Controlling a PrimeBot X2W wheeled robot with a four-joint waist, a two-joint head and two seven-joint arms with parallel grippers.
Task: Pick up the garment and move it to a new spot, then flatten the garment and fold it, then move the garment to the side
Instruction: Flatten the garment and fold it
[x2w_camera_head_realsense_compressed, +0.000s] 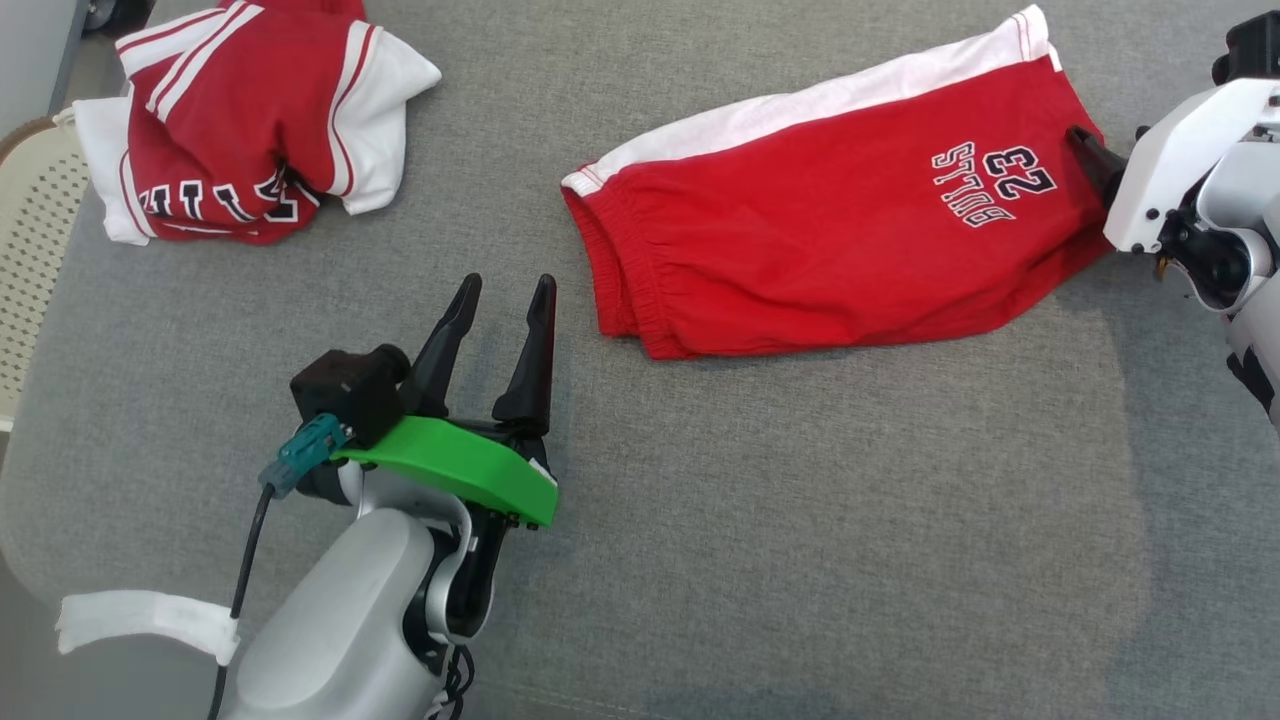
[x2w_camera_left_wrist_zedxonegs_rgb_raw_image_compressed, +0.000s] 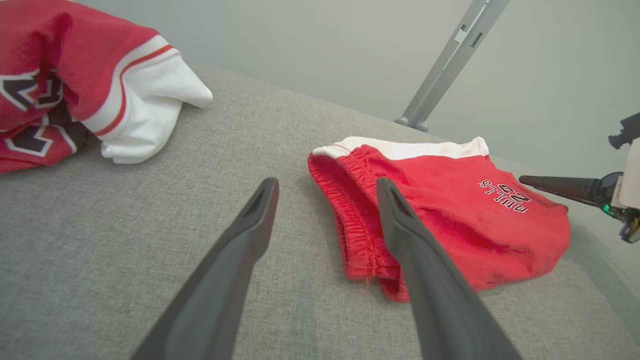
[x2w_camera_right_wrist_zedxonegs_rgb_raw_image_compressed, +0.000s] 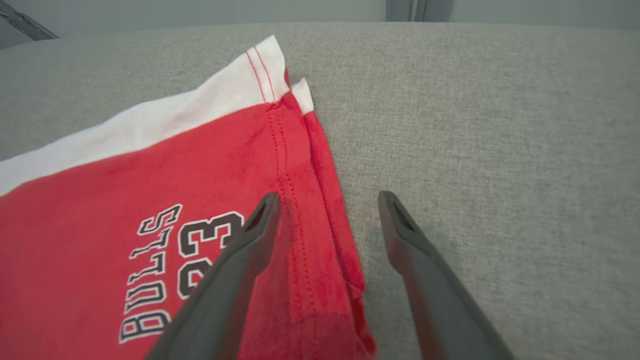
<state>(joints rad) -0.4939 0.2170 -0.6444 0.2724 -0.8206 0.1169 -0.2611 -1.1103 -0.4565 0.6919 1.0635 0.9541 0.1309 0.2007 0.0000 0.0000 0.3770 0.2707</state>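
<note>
The garment (x2w_camera_head_realsense_compressed: 830, 230) is a pair of red shorts with a white side stripe and "BULLS 23" print. It lies folded flat on the grey table (x2w_camera_head_realsense_compressed: 800, 520), right of centre. My left gripper (x2w_camera_head_realsense_compressed: 506, 288) stands open and empty over bare table, a short way left of the waistband (x2w_camera_left_wrist_zedxonegs_rgb_raw_image_compressed: 350, 220). In its wrist view the left gripper (x2w_camera_left_wrist_zedxonegs_rgb_raw_image_compressed: 326, 184) has its right finger overlapping the shorts (x2w_camera_left_wrist_zedxonegs_rgb_raw_image_compressed: 475, 220). My right gripper (x2w_camera_right_wrist_zedxonegs_rgb_raw_image_compressed: 328, 196) is open astride the hem edge of the shorts (x2w_camera_right_wrist_zedxonegs_rgb_raw_image_compressed: 125, 200), holding nothing. From the head, the right gripper (x2w_camera_head_realsense_compressed: 1090, 150) shows at that hem.
A crumpled red and white jersey (x2w_camera_head_realsense_compressed: 240, 120) lies at the table's far left corner, also seen as the jersey (x2w_camera_left_wrist_zedxonegs_rgb_raw_image_compressed: 75, 85) from the left wrist. A beige perforated basket (x2w_camera_head_realsense_compressed: 30, 250) sits past the left edge. A grey metal stand leg (x2w_camera_left_wrist_zedxonegs_rgb_raw_image_compressed: 445, 65) rises behind the table.
</note>
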